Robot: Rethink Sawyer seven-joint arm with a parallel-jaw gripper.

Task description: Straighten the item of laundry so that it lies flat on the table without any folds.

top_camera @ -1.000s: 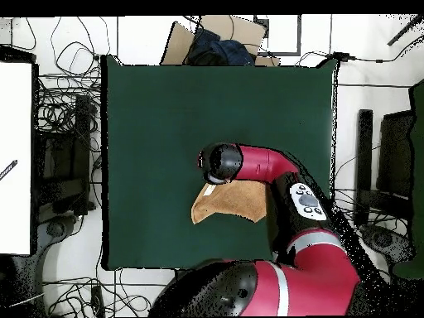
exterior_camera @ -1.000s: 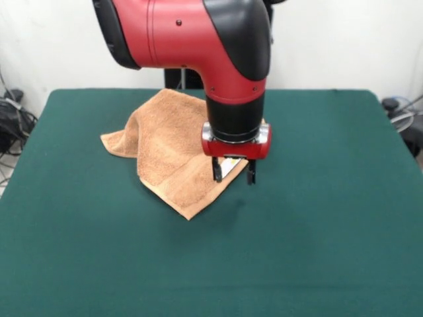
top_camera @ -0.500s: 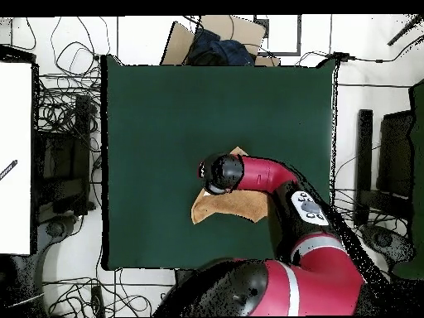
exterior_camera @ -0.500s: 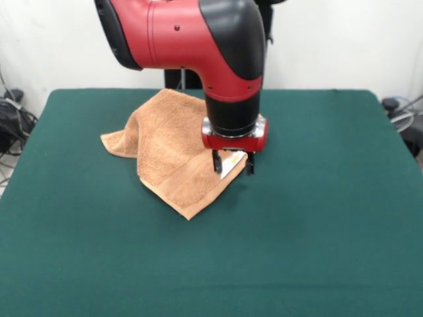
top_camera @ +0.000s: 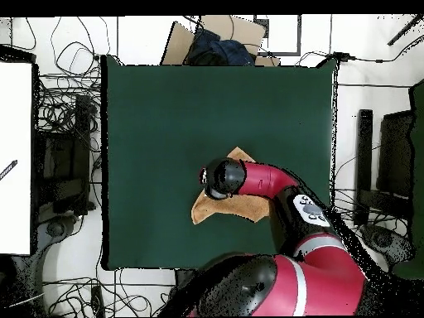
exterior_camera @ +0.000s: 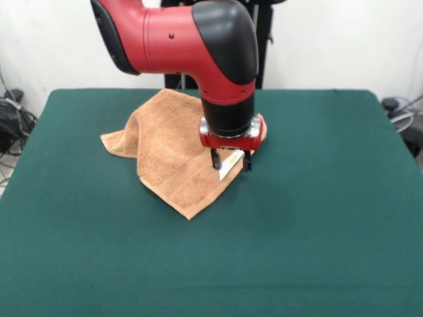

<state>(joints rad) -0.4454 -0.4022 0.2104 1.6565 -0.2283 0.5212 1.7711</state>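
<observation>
The item of laundry (exterior_camera: 168,142), an orange-tan towel, lies crumpled and folded over itself on the far middle of the green table (exterior_camera: 317,218). Its white label (exterior_camera: 228,164) shows at its right edge. My gripper (exterior_camera: 230,162) is open and low over that edge, one finger on each side of the label. In the overhead view the red arm covers much of the towel (top_camera: 207,211) on the table (top_camera: 166,108). A broad strip along the arm's lower side and a tip beyond the wrist show there, and the fingers are hidden under the wrist.
The towel's near corner (exterior_camera: 190,214) points toward the table's front. Cables (top_camera: 66,124) and a cardboard box (top_camera: 215,37) lie off the table's sides. A white board (top_camera: 16,157) stands past one edge.
The gripper has dropped lower and drawn back over the towel's labelled edge. The towel has kept its shape.
</observation>
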